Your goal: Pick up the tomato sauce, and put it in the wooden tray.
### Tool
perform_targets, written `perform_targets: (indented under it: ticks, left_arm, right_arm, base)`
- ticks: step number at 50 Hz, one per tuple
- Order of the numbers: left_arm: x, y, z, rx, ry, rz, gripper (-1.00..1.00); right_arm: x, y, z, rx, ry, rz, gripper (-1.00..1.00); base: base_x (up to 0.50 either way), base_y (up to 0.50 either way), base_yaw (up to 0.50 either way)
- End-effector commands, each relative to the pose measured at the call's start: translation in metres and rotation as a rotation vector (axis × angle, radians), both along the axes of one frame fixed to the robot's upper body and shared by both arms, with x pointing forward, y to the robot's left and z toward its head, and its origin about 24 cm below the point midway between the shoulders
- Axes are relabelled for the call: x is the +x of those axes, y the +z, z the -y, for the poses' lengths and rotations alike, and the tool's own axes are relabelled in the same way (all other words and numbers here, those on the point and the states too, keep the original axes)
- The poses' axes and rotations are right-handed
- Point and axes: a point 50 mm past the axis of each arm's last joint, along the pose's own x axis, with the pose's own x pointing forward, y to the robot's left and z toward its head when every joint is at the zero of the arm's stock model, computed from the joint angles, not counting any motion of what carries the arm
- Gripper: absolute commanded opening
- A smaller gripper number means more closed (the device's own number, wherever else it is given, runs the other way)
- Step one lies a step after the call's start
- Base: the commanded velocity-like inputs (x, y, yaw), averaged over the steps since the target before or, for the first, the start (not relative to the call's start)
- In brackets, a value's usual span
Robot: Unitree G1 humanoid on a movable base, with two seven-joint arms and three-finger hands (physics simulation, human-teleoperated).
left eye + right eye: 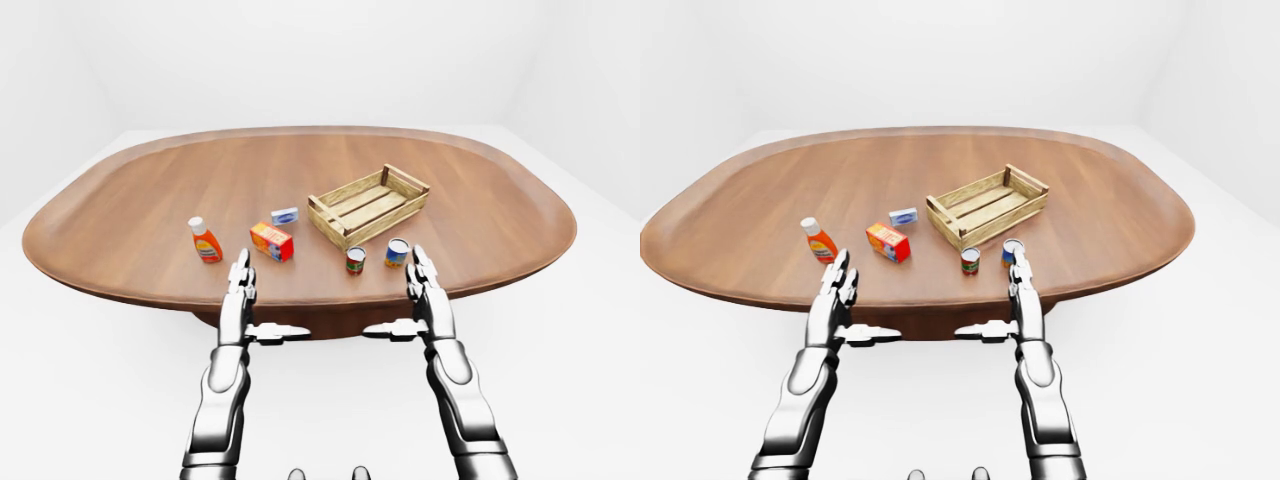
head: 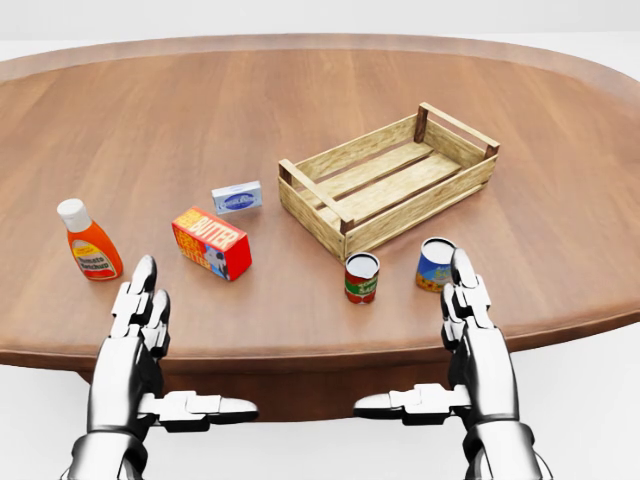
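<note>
The tomato sauce is a small can with a red and green label, upright on the wooden table just below the near corner of the wooden tray. The slatted tray holds nothing. In the head view my right hand is open, fingers straight and thumb pointing left. Its fingertips overlap the right side of a blue and yellow can. The sauce can is about a hand's width left of those fingertips. My left hand is open too, at the table's lower edge, under the red box.
An orange bottle with a white cap stands at the left. A red and yellow box and a small blue box lie between it and the tray. The oval table stretches far beyond them in the left-eye view.
</note>
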Motion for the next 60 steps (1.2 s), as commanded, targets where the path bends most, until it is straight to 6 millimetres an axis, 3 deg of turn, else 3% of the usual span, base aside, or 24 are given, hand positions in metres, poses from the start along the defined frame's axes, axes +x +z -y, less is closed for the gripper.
perform_targets:
  ticks: [1, 17, 42, 55, 60]
  left_arm:
    - [0.0, 0.001, -0.005, 0.001, -0.007, -0.007, 1.0]
    - [-0.004, 0.026, -0.011, 0.018, 0.009, 0.065, 1.0]
    - [-0.028, 0.107, -0.015, 0.081, 0.006, 0.421, 1.0]
    - [-0.037, 0.126, -0.017, 0.101, 0.008, 0.51, 1.0]
    - [-0.042, 0.133, -0.017, 0.102, 0.007, 0.543, 1.0]
  right_arm:
    - [0.001, 0.0, 0.008, -0.009, -0.014, -0.006, 1.0]
    - [0.002, 0.011, 0.002, -0.004, 0.0, -0.004, 1.0]
    - [-0.009, 0.098, 0.012, 0.008, -0.026, 0.367, 1.0]
    - [-0.024, 0.123, 0.011, 0.042, 0.001, 0.49, 1.0]
    - [-0.023, 0.122, 0.011, 0.047, 0.0, 0.486, 1.0]
  base:
    - [0.0, 0.0, 0.0]
    - [0.0, 0.0, 0.0]
    - [0.0, 0.0, 0.0]
    - [0.04, 0.0, 0.0]
    - [0.5, 0.0, 0.0]
